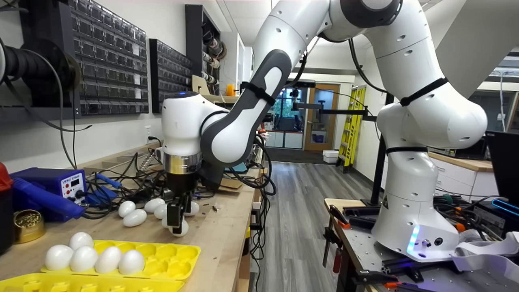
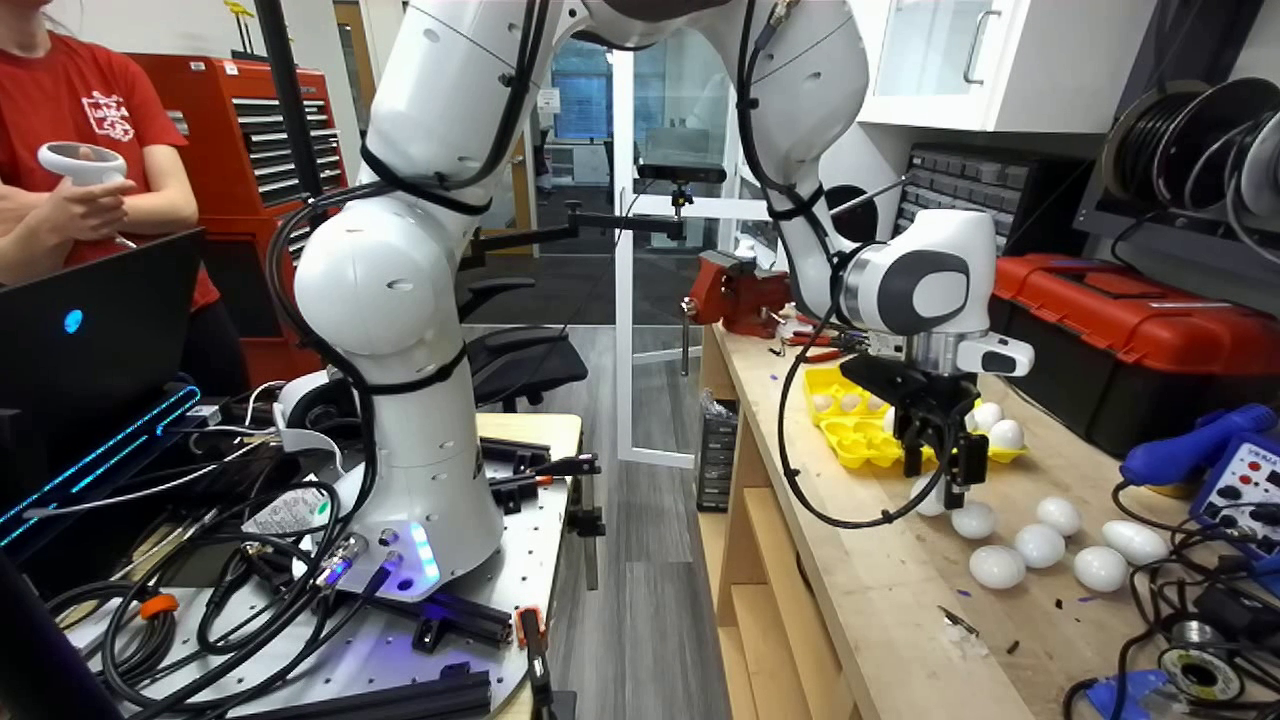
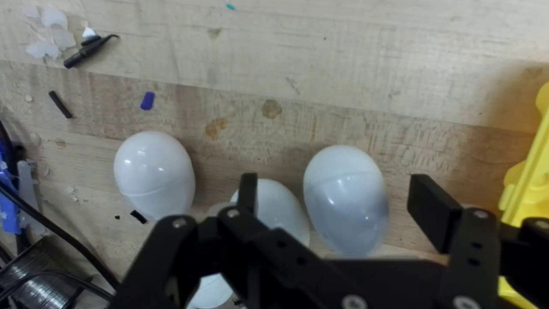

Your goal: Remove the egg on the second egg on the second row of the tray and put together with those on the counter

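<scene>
My gripper (image 3: 336, 193) is open above the counter, with one finger on each side of a white egg (image 3: 346, 201) in the wrist view. Neither finger appears to press on the egg. The gripper (image 1: 178, 219) partly hides that egg (image 1: 181, 229) in an exterior view. Several other white eggs lie on the counter beside it, such as one egg (image 3: 154, 174) at the left of the wrist view and another egg (image 2: 997, 567) in an exterior view. The yellow egg tray (image 1: 168, 259) stands open near the gripper and holds several white eggs (image 1: 108, 259) at one end; other cups are bare.
Tangled cables and a blue soldering station (image 1: 52, 190) lie behind the counter eggs. A red and black toolbox (image 2: 1140, 350) stands beside the tray. Small scraps and a black tool tip (image 3: 88, 51) lie on the counter (image 3: 326, 73). A red vise (image 2: 735, 292) is at the far end.
</scene>
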You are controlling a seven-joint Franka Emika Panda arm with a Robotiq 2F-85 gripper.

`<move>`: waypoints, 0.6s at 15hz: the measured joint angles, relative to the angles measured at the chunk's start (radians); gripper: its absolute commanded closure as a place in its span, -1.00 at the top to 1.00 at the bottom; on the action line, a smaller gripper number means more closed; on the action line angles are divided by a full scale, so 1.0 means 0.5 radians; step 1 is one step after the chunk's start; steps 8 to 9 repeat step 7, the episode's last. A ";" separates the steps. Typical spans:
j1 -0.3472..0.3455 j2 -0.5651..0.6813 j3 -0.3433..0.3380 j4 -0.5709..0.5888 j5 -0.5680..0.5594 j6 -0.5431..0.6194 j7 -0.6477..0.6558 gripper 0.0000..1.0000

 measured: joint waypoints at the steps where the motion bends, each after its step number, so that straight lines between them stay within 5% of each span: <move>1: 0.000 -0.007 0.000 0.000 0.000 0.000 0.000 1.00; 9: 0.000 -0.073 0.000 -0.009 0.000 -0.004 0.016 1.00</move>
